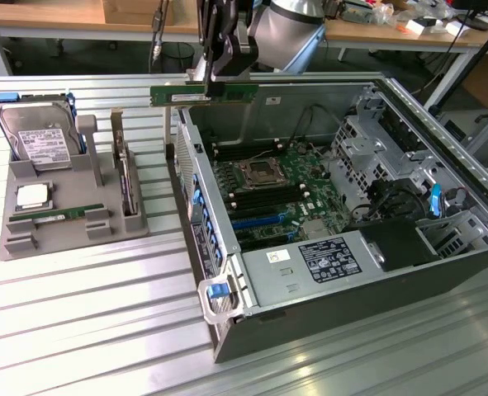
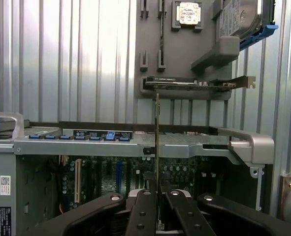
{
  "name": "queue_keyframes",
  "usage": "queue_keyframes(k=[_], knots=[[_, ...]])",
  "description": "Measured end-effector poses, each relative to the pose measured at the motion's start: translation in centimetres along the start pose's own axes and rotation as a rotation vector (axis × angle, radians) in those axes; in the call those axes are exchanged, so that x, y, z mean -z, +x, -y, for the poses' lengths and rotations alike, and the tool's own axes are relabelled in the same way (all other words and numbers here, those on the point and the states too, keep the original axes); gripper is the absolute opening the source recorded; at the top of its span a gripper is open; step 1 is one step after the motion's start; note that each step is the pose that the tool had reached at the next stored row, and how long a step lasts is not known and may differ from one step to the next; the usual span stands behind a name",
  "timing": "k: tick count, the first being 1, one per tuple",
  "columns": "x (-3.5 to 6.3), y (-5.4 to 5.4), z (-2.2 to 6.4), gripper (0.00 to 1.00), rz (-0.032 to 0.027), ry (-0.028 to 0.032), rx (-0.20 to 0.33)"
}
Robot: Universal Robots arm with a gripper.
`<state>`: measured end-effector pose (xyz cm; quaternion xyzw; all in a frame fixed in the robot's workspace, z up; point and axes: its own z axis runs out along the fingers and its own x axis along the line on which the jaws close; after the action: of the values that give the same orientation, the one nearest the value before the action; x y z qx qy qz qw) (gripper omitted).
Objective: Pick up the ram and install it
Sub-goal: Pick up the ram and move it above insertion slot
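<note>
Clamping the ram [image 1: 177, 96] between its fingers, the gripper [image 1: 217, 76] holds the stick in the air at the rim of the open computer case [image 1: 227, 330], clear of every surface. The grasp sits off-centre. The stick's long axis lies level and crosswise to the fingers, and it reaches further out on the exterior view's left of the gripper than on the right.

In the wrist view the ram [image 2: 157, 137] appears edge-on as a thin line running straight out from between the two black fingers [image 2: 143, 211]. The gripper [image 2: 157, 196] is closed near its middle, and its flat faces are turned against the pads.

The motherboard [image 1: 277, 186] lies below the gripper and further into the case, toward the exterior view's right. Dark memory slots sit on either side of the processor socket [image 1: 260, 173]. I judge the stick's long axis to run roughly parallel to those slots, but the match cannot be confirmed from here. Well apart from the gripper, on the exterior view's left, a grey parts holder [image 1: 70, 235] carries a second stick [image 1: 58, 214].
</note>
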<state>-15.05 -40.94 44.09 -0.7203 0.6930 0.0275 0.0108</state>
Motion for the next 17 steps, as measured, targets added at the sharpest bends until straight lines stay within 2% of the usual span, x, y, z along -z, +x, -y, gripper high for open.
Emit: queue_keyframes(k=[17], knots=[[0.04, 0.1, 1.78, 0.13, -0.0058, -0.0002, 0.0]])
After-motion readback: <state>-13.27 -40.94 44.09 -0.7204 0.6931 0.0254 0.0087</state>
